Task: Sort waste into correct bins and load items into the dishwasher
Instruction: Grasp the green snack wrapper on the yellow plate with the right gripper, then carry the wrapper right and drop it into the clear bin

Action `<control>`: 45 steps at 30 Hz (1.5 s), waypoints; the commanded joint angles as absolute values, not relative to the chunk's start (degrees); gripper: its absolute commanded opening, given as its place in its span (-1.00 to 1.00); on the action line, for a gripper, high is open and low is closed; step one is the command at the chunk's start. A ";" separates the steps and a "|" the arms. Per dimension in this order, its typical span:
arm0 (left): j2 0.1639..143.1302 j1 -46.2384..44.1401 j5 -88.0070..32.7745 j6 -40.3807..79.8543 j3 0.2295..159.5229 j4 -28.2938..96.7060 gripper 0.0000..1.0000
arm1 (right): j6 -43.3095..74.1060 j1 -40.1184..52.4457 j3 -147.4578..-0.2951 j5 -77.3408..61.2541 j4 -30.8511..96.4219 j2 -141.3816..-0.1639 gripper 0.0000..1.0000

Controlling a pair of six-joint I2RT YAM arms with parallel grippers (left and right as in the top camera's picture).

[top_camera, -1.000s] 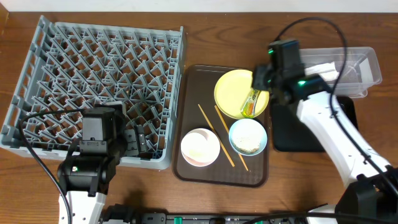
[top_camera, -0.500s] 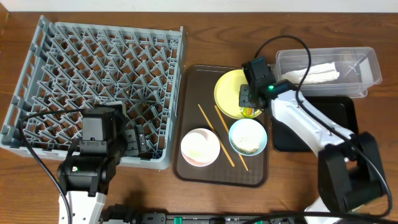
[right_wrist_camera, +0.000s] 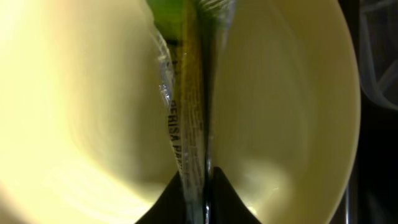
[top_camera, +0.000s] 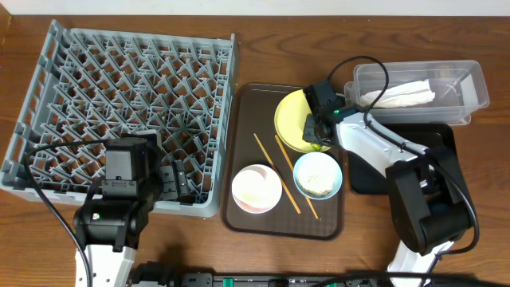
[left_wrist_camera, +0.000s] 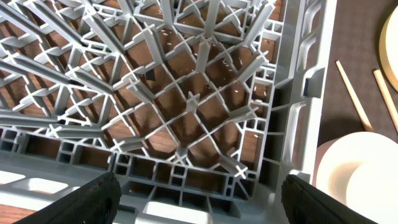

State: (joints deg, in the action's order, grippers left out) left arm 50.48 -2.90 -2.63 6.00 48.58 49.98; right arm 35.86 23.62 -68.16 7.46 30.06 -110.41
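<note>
The yellow plate [top_camera: 288, 119] lies at the back of the brown tray. My right gripper [top_camera: 315, 131] is down on the plate, shut on the green-yellow snack wrapper [right_wrist_camera: 186, 93], which runs between its fingertips [right_wrist_camera: 168, 202] in the right wrist view. The white napkin [top_camera: 398, 93] lies in the clear tub [top_camera: 474, 88]. The black tray [top_camera: 366, 171] sits in front of the tub. The light-blue bowl [top_camera: 318, 175] holds rice scraps. The white bowl [top_camera: 256, 188] and two chopsticks [top_camera: 271, 159] lie on the brown tray. My left gripper [top_camera: 179, 182] is open over the grey dish rack's [top_camera: 119, 104] front right corner. The white cup is out of view.
The brown serving tray [top_camera: 247, 104] sits between the rack and the bins. In the left wrist view the rack's pegs [left_wrist_camera: 193, 106] fill the frame, with the white bowl's rim [left_wrist_camera: 354, 174] and the chopsticks [left_wrist_camera: 354, 96] at the right.
My right arm has come down onto the yellow plate over the wrapper. The left arm has not moved.
</note>
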 commanded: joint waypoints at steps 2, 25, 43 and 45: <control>50.48 -2.92 -2.57 6.31 49.84 50.11 0.72 | 35.88 21.26 -71.55 7.03 30.04 -105.01 -0.96; 50.48 -2.92 -2.57 6.31 49.84 50.11 0.72 | 38.39 -1.34 -72.55 -2.02 19.05 -92.99 0.34; 50.48 -2.92 -2.55 6.31 49.84 50.09 0.72 | 13.96 9.47 -72.25 -18.06 49.45 -83.07 0.84; 50.48 -2.92 -2.55 6.28 49.84 50.09 0.72 | 13.85 12.47 -72.01 -16.78 52.42 -83.31 0.76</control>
